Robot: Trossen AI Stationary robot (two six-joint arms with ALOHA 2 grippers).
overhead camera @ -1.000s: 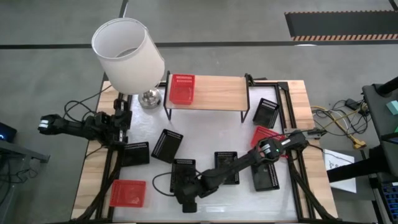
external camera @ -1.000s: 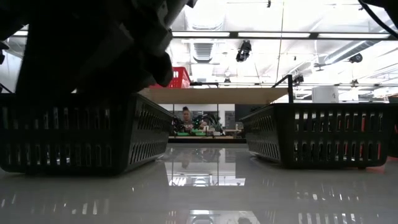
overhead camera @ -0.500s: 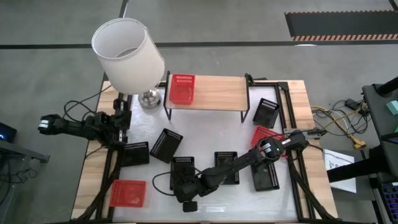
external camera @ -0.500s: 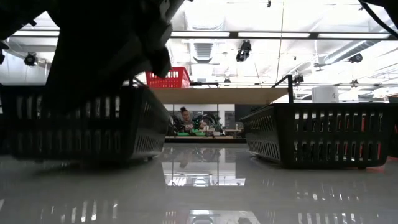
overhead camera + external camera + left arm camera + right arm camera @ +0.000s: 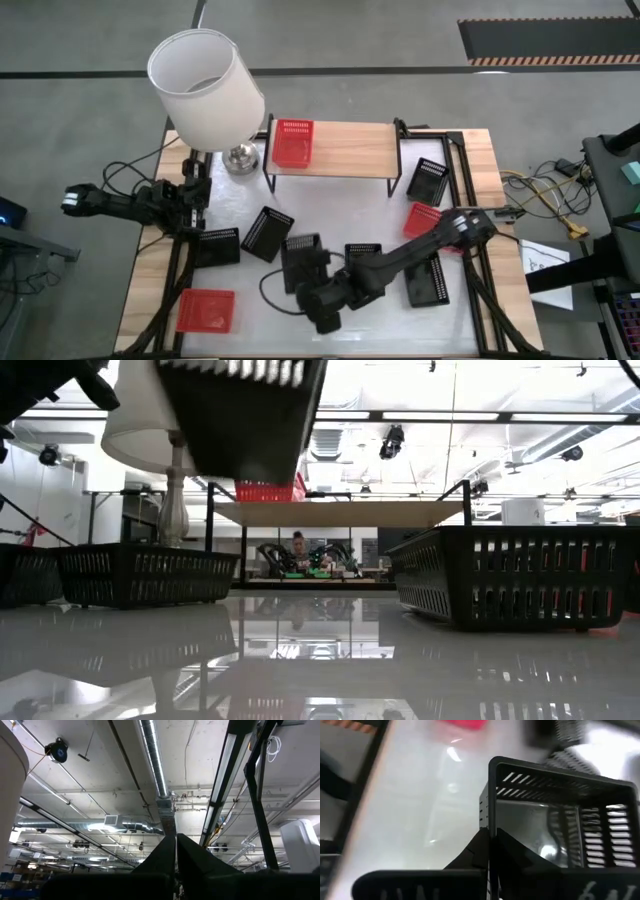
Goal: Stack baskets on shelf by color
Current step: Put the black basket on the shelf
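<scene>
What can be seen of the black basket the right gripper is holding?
The black basket is a small shallow rectangular tray of dark plastic, its sides perforated with slots. The right gripper is shut on one rim wall, pinching it between both fingers. In the low view the basket hangs lifted clear of the white tabletop, tilted, its underside showing. From above it sits near the table's front centre, beside another black basket lying flat. It appears empty.
</scene>
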